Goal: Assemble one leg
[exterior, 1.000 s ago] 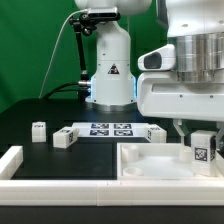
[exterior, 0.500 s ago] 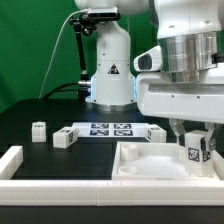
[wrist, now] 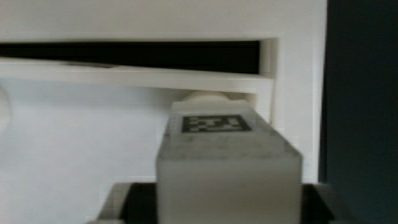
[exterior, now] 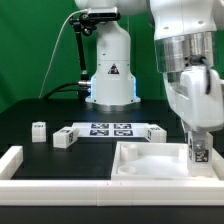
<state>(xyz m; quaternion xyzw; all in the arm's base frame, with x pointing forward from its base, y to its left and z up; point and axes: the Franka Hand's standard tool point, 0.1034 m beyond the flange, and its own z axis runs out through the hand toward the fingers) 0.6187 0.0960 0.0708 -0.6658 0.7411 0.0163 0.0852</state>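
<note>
My gripper [exterior: 198, 143] is shut on a leg [exterior: 198, 152], a small white post with a black-and-white tag. It holds the leg upright over the right corner of the large white tray-like part [exterior: 140, 168]; I cannot tell whether the leg touches it. In the wrist view the leg [wrist: 217, 150] fills the middle, tag facing the camera, between the dark fingers [wrist: 135, 205] of the gripper [wrist: 222, 203]. The tray's white surface [wrist: 71, 130] lies behind it.
Two loose legs [exterior: 38, 130] [exterior: 63, 137] stand at the exterior view's left, and another [exterior: 155, 134] behind the tray. The marker board [exterior: 110, 129] lies in the middle. A long white rail [exterior: 10, 165] runs along the front. The robot base [exterior: 110, 70] stands behind.
The wrist has turned and the leg has stayed upright, shifting slightly toward the tray's corner. The loose legs have not moved.
</note>
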